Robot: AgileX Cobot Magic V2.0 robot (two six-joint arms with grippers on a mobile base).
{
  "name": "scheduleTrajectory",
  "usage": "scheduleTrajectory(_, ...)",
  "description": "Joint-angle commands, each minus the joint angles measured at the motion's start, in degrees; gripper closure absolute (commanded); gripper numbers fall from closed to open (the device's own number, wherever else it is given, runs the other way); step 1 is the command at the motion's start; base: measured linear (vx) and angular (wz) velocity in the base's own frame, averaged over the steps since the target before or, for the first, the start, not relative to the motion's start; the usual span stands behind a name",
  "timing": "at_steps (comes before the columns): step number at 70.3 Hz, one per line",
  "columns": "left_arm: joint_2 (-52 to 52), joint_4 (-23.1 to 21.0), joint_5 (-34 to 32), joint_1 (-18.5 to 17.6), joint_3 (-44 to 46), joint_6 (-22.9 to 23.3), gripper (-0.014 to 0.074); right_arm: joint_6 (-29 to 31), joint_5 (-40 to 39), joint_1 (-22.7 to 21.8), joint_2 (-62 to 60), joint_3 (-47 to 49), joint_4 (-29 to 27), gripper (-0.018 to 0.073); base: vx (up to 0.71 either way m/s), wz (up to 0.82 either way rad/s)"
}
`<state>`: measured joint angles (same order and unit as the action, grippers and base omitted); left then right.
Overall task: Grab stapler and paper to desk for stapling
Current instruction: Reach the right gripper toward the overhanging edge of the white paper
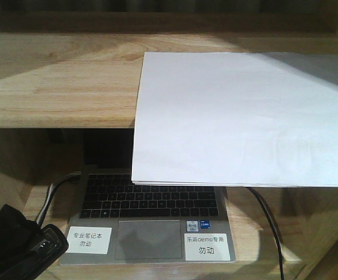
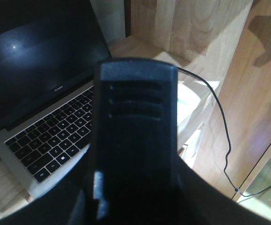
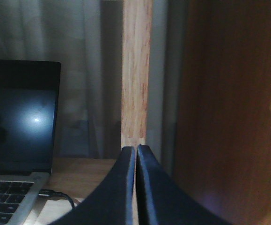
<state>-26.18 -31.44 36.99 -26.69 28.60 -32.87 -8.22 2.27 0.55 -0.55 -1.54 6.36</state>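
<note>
The paper (image 1: 239,116) is a white sheet lying on a light-wood shelf board (image 1: 58,76), and its near part hangs over the board's front edge. Below it a laptop stands on the wooden desk (image 1: 256,233). My left gripper (image 1: 11,248) is low at the front left, shut on the black stapler (image 1: 45,245). In the left wrist view the stapler's ribbed black top (image 2: 135,117) fills the middle and hides the fingers. My right gripper (image 3: 135,152) is shut with nothing visible between its fingers, pointing at a wooden post, and it is out of the front view.
An open grey laptop (image 1: 148,210) with a dark screen (image 2: 37,61) sits under the shelf board. A black cable (image 1: 271,221) runs along its right side and another (image 1: 55,189) on its left. Wooden side panels (image 2: 205,42) and a brown wall (image 3: 229,117) close in the right.
</note>
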Motion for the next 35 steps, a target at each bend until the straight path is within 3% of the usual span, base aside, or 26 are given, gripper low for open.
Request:
scheduleTrajectory(1,-0.1,-2.6,-5.6,-0.1,1.8,-0.1,0.0603,-10.7,-4.0,0.0,-0.6,-0.2,0.6,0.0569,0.0,0.0)
scheduleTrajectory(12,-0.1,-2.6,-5.6,-0.1,1.8,-0.1,0.0603,-36.6,-3.9,0.0,-0.6,-0.2,3.5,0.0569,0.0,0.0)
scheduleTrajectory(27,-0.1,-2.6,-5.6,-0.1,1.8,-0.1,0.0603,-58.2,-2.3,0.0,-0.6,-0.2,3.7,0.0568,0.0,0.0)
scheduleTrajectory(35,-0.1,-2.6,-5.6,-0.1,1.8,-0.1,0.0603,-63.8,-2.8,0.2,-0.6,-0.2,4.6,0.055,0.0,0.0)
